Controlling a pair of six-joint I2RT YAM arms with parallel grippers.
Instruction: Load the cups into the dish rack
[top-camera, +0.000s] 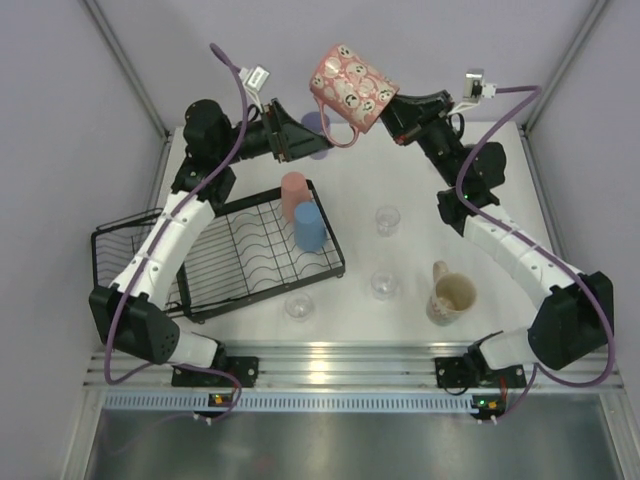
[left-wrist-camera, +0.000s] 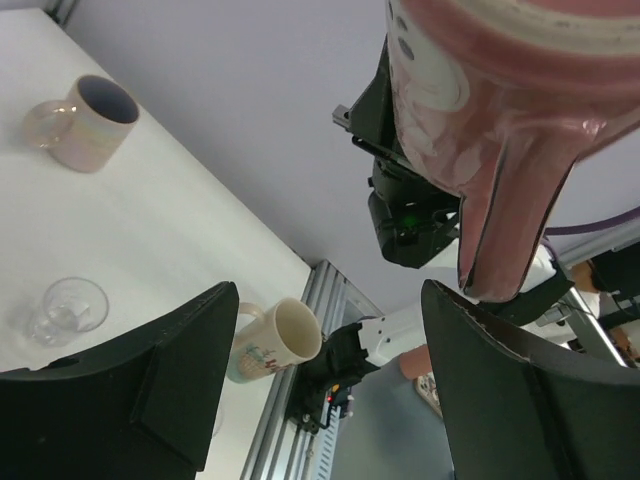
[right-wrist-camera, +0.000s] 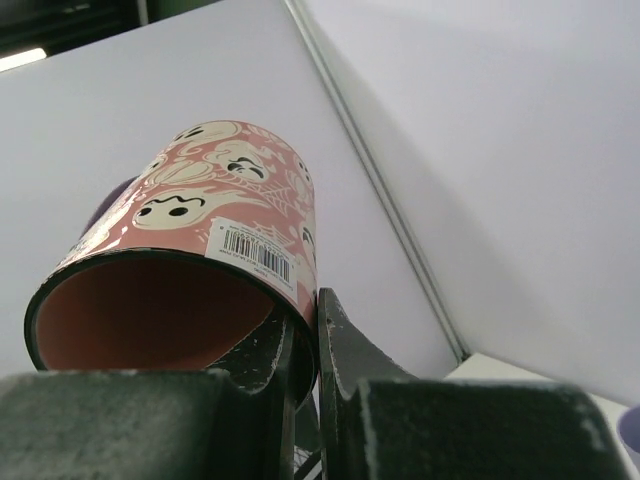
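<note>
White table (top-camera: 420, 190) below: right gripper (top-camera: 393, 108) clamps pink mug (top-camera: 350, 88) by the rim, aloft; left gripper (top-camera: 297, 135) stands spread and empty near the handle.

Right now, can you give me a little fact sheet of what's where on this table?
Right hand: shut on the ghost mug at its rim, held in the air
Left hand: open, by the mug's handle
Rack: pink cup, blue cup
Table: three glasses, cream mug
</note>
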